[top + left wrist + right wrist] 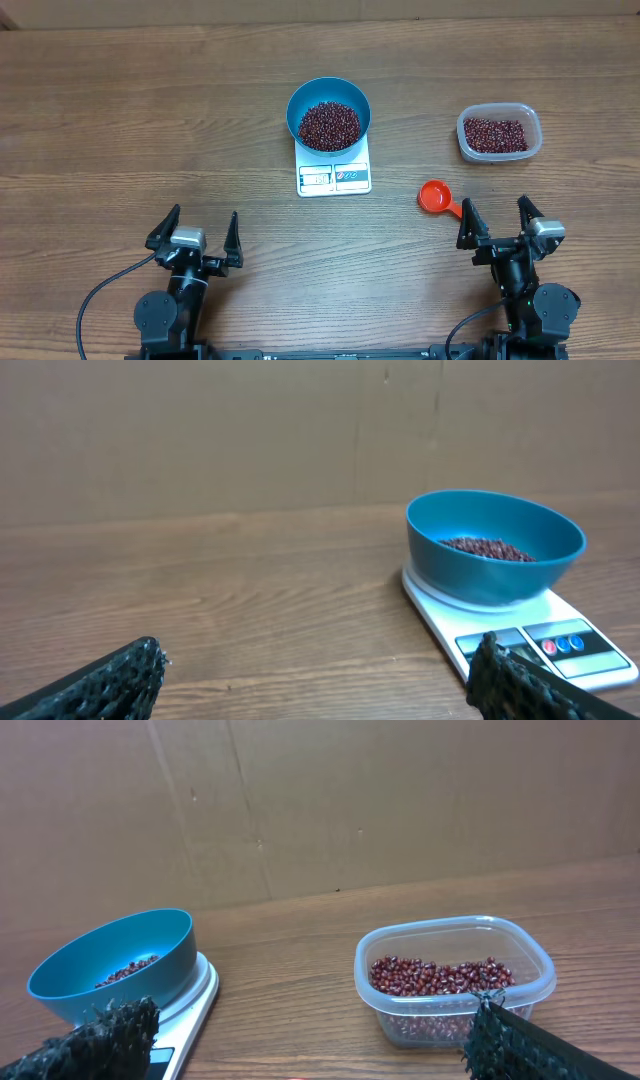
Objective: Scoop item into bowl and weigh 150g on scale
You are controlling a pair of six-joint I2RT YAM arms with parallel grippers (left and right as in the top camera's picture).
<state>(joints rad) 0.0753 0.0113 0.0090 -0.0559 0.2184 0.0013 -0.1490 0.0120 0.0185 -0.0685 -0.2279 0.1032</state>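
The blue bowl [329, 115] stands on the white scale [334, 176] at the table's middle, with a heap of dark red beans [329, 124] inside. The left wrist view shows the bowl [494, 548] and scale [540, 640] to the right; in the right wrist view the bowl [115, 964] is at the left. More beans [494, 134] lie in a clear tub [499, 133]. My left gripper [196, 232] is open and empty near the front left. My right gripper [498, 219] is open and empty near the front right, just to the right of the red scoop [437, 197].
The clear tub [455, 980] sits at the right, ahead of my right gripper. The red scoop lies on the wood between scale and tub, handle pointing toward my right gripper. A brown cardboard wall [320, 800] backs the table.
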